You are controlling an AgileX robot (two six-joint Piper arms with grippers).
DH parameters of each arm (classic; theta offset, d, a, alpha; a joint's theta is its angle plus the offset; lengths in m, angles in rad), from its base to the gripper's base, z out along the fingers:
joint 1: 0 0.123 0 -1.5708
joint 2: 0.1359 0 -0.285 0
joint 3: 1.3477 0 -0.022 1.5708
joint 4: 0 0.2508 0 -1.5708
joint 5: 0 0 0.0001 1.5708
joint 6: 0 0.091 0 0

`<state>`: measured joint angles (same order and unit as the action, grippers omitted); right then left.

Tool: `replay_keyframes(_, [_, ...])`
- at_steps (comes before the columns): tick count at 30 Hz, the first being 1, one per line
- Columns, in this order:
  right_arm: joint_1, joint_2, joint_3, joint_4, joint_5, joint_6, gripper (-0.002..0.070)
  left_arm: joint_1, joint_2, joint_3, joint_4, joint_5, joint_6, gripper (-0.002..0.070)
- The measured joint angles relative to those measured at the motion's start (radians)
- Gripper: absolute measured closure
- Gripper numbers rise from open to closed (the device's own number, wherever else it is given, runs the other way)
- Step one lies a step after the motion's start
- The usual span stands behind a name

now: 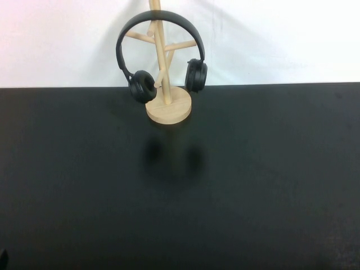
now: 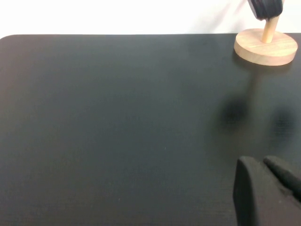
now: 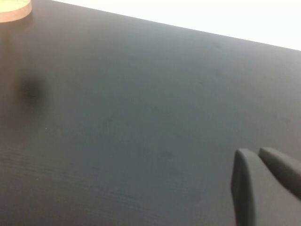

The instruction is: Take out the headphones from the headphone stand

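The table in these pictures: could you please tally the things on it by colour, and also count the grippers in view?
Black: 1, the headphones, hung on the stand.
Light wood: 1, the headphone stand, at the far edge of the table.
Grippers: 2, the left gripper and the right gripper, both shut and empty, low over the near table.
Total: 4.

This looks like a bare test bench in a lab or studio rather than a lived-in room, though so little of the surroundings shows that it is hard to be sure. A plain matte black table [image 1: 180,191] runs up to a blank white backdrop [image 1: 281,39]. On it stand only a wooden stand [image 1: 167,104] and the headphones [image 1: 160,53] hanging from it.
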<state>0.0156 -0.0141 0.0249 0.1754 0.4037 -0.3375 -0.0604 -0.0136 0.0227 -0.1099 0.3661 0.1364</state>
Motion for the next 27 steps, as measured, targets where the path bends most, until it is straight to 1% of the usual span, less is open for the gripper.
replay_keyframes(11, [0.000,0.000,0.000,0.000,0.002,0.000,0.0684,0.000,0.000,0.000,-0.011,-0.016,0.007,0.0678])
replay_keyframes(13, [0.000,0.000,0.000,0.000,0.002,0.000,0.0684,0.000,0.000,0.002,-0.083,-0.036,-0.013,0.0678])
replay_keyframes(18, [0.000,0.000,0.000,0.000,0.002,0.000,0.0684,0.000,0.000,0.002,-0.361,-0.140,-0.072,0.0678])
replay_keyframes(20, [0.000,0.000,0.000,0.000,0.002,0.000,0.0684,0.000,0.000,0.002,-0.443,-0.199,-0.078,0.0678])
replay_keyframes(24, [0.000,0.000,0.000,0.000,0.002,0.000,0.0684,0.000,0.000,0.002,-0.497,-0.279,-0.078,0.0678])
replay_keyframes(27, [0.000,0.000,0.000,0.000,0.002,0.000,0.0684,0.000,0.000,0.002,-0.506,-0.288,-0.076,0.0678])
